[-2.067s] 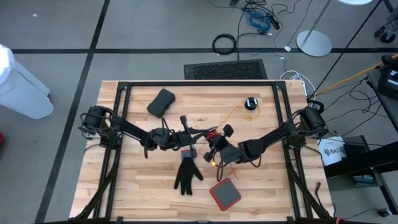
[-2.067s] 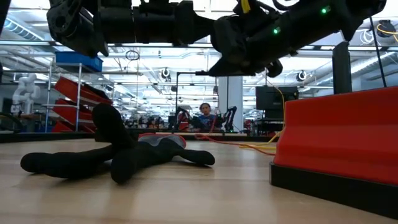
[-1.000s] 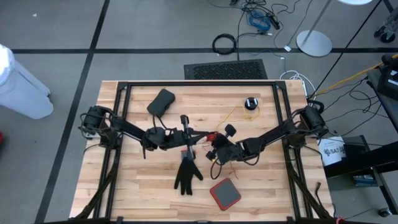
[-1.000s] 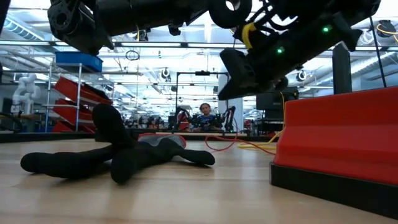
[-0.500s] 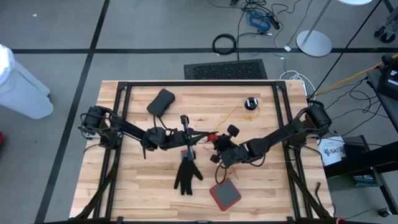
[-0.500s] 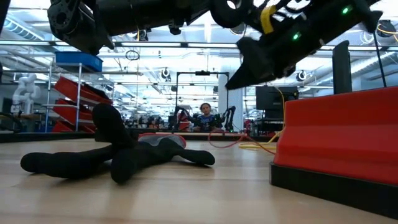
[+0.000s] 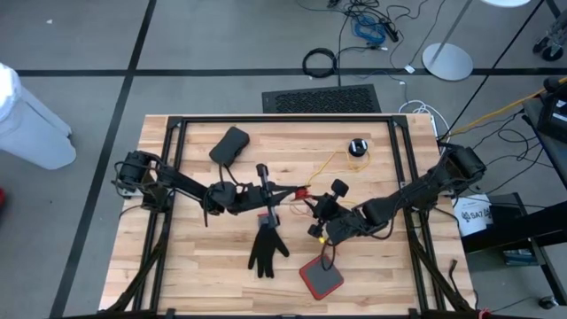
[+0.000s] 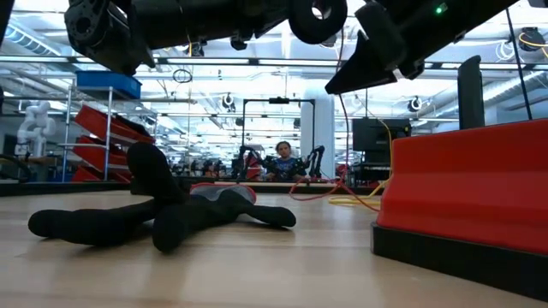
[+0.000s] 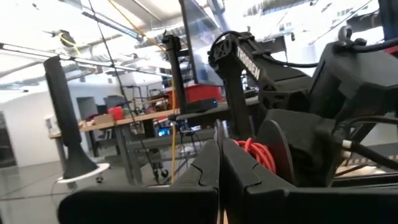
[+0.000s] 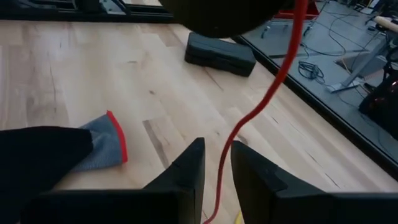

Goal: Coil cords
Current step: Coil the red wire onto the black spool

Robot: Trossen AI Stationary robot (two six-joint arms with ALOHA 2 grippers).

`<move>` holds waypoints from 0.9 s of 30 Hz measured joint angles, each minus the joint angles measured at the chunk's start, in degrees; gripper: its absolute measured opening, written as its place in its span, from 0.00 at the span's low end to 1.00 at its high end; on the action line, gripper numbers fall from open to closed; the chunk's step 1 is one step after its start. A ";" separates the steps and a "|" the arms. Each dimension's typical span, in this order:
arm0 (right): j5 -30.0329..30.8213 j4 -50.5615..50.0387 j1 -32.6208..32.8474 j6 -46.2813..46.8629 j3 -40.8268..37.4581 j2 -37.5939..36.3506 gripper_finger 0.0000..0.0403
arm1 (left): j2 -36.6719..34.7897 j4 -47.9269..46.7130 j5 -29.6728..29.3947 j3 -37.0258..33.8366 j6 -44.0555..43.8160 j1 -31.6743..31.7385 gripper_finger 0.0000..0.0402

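A thin yellow cord (image 7: pixel 331 165) runs from a small black puck (image 7: pixel 357 147) at the far right of the table toward the middle. There it meets a red cord (image 10: pixel 249 115). My left gripper (image 7: pixel 297 190) is shut and raised over the table's middle, with a small red coil (image 9: pixel 256 155) at its fingertips. My right gripper (image 10: pixel 217 171) is just right of and nearer than it, above the table. It is open by a narrow gap, and the red cord runs down through that gap. I cannot tell whether the fingers touch the cord. Red and yellow loops (image 8: pixel 330 194) lie on the table. My left gripper is shut on the red cord at the small coil (image 7: pixel 305 190), coming nearly level from the table's left. Its own fingers (image 9: pixel 208 165) hide the place of contact. The cord hangs slack from there, down past my right gripper.
A black glove (image 7: pixel 266 246) with a grey, red-rimmed cuff (image 10: pixel 107 144) lies near the middle. A red-and-black square block (image 7: pixel 321 276) sits by the near edge. A black case (image 7: pixel 230 144) lies at the far left.
My right gripper has risen and moved toward the table's near right, away from my left gripper, along the red cord. The loops on the table have shifted slightly.
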 joint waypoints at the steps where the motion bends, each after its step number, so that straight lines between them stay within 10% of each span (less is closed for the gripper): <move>1: -0.32 0.00 -0.01 0.15 -0.01 0.00 0.16 | 0.00 -0.13 -0.42 0.00 0.63 0.02 0.00; 27: 9.29 -6.27 -0.75 4.57 -0.01 0.00 0.16 | 0.00 -0.86 -12.47 0.74 1.18 -1.21 0.00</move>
